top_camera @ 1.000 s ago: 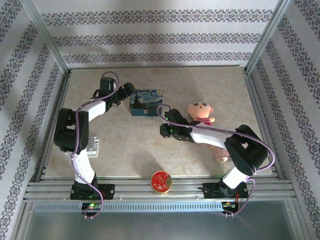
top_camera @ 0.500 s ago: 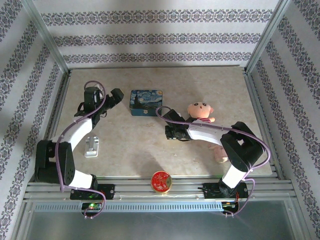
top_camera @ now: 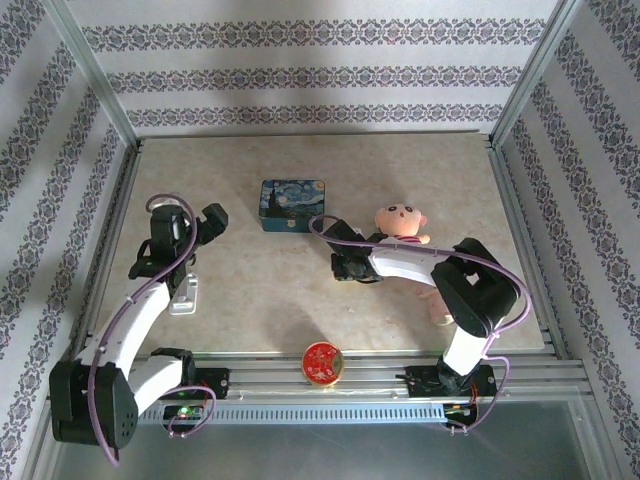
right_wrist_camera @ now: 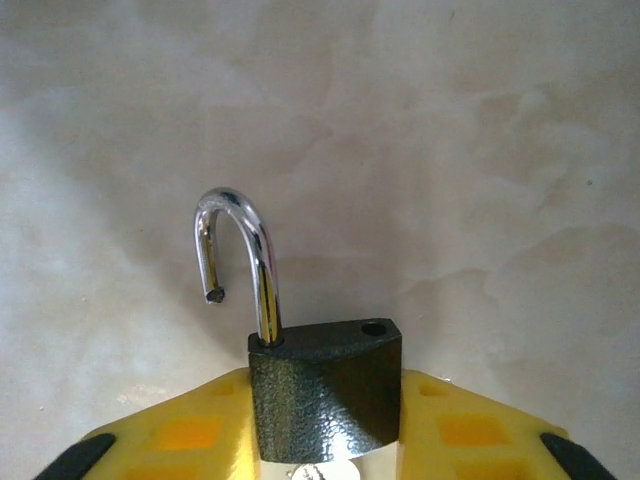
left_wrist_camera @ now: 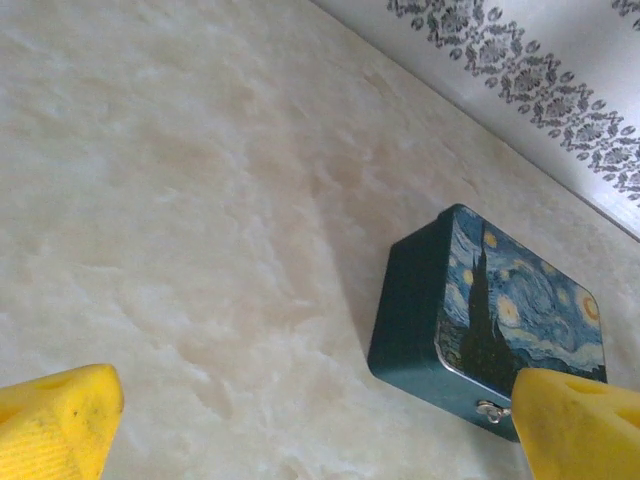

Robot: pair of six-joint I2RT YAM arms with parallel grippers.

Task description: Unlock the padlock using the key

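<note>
Red-and-gold disc (top_camera: 323, 362) sits on the near rail at 6 o'clock, not involved. Small metal bracket (top_camera: 184, 292) at 8 o'clock.

Right gripper (top_camera: 341, 267) is low near table centre. Its yellow fingers (right_wrist_camera: 180, 437) are clamped on the body of the padlock (right_wrist_camera: 325, 385), shackle pointing to 12 in the wrist view. The shackle is swung up, its free end out of the hole, so the unlock step looks done. A pale metal bit pokes out at the lock's near edge; can't tell whether that is the key.

Next move probably calls for setting the lock down gently, or pulling the key if it's in there.

Right arm: base at 5 o'clock, elbow folded at 4, forearm reaching toward 9.

Left gripper (top_camera: 205, 222) at 10 o'clock, fingers spread wide, nothing between them. Left arm stretches from its base at 7, aimed toward the blue tin (left_wrist_camera: 490, 335).

Doll (top_camera: 400, 225) at 2 o'clock, the tin at 12.
</note>
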